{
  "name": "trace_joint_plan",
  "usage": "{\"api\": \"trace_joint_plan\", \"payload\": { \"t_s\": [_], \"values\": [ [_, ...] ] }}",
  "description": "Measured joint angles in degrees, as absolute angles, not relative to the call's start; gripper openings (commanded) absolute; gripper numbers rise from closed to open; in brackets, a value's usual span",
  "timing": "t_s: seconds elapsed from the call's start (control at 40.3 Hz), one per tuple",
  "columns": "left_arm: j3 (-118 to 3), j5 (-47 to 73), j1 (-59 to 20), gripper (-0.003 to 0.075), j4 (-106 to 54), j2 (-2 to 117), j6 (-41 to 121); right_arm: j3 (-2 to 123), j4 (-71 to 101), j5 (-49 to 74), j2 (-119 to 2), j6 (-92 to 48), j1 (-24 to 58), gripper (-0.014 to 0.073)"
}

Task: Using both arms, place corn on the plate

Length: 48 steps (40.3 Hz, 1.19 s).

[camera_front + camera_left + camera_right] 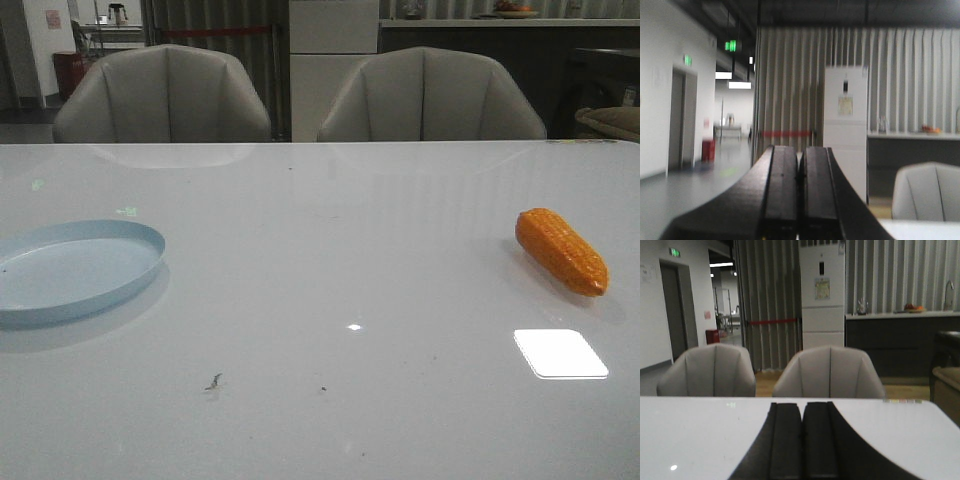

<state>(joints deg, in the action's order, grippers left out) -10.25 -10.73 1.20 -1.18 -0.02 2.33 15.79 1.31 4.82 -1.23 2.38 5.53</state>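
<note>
An orange corn point(562, 250) with bumpy kernel rows lies on the white table at the right, its tapered end pointing toward the front right. The pale blue plate point(110, 232) rests at the table's left edge, partly cut off by the frame, with nothing on it. Neither arm shows in the front view. My left gripper point(799, 150) is shut, its black fingers pressed together, pointing out at the room. My right gripper point(802, 406) is shut too, level over the table and facing the chairs. Neither wrist view shows the corn or the plate.
Two grey chairs point(165, 95) point(432, 95) stand behind the table's far edge. A bright light reflection point(560, 353) sits on the table in front of the corn. Small dark specks point(214, 381) lie near the front middle.
</note>
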Motion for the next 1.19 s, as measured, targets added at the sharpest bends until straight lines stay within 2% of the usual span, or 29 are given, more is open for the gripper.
{"api": "trace_joint_plan", "payload": {
  "t_s": [0.124,0.273,0.323,0.372,0.447,0.496,0.521,0.645,0.719,0.918,1.017,1.092,1.191],
  "values": [
    [-25.2,3.9,1.2,0.0094,0.8,10.8,2.3,29.0,1.3,9.0,-15.2,2.5,5.5,0.0046],
    [-26.7,11.2,1.2,0.0096,0.6,25.9,2.3,30.3,1.3,10.9,-29.9,2.5,5.5,0.0052],
    [-26.7,11.3,1.2,0.0109,0.6,30.3,2.3,30.3,1.2,11.4,-33.9,2.5,5.5,0.0088],
    [-26.7,11.3,1.2,0.0162,0.6,34.4,2.3,30.3,1.2,11.5,-37.2,2.5,5.5,0.0183],
    [-26.7,11.3,1.2,0.0326,0.6,40.0,2.3,30.3,1.2,11.5,-40.8,2.5,5.5,0.0389],
    [-26.7,11.0,1.2,0.0418,0.5,42.9,2.3,30.3,1.2,11.5,-42.5,2.5,5.5,0.0459],
    [-26.7,10.4,1.2,0.0438,0.5,44.3,2.3,30.3,1.2,11.5,-43.0,2.5,5.5,0.0468],
    [-27.2,7.1,1.2,0.0378,-2.5,53.0,2.3,30.3,1.2,11.5,-45.6,2.5,5.5,0.0468],
    [-31.7,11.0,1.9,0.0378,-3.7,57.5,2.3,30.3,1.2,11.5,-46.1,2.5,5.5,0.0468],
    [-58.0,29.6,6.4,0.0378,-3.3,79.4,2.3,30.3,1.2,11.5,-46.1,2.5,5.5,0.0468],
    [-72.0,42.9,6.5,0.0363,-3.3,94.8,2.3,30.3,1.2,11.5,-46.1,2.5,5.5,0.0468],
    [-80.4,50.4,5.7,0.0323,-5.3,105.3,6.5,30.3,1.2,11.5,-46.1,2.5,5.5,0.0468],
    [-91.6,57.1,3.8,0.0323,-8.7,116.7,9.5,30.3,1.2,11.5,-46.1,2.5,5.5,0.0468]
  ]
}}
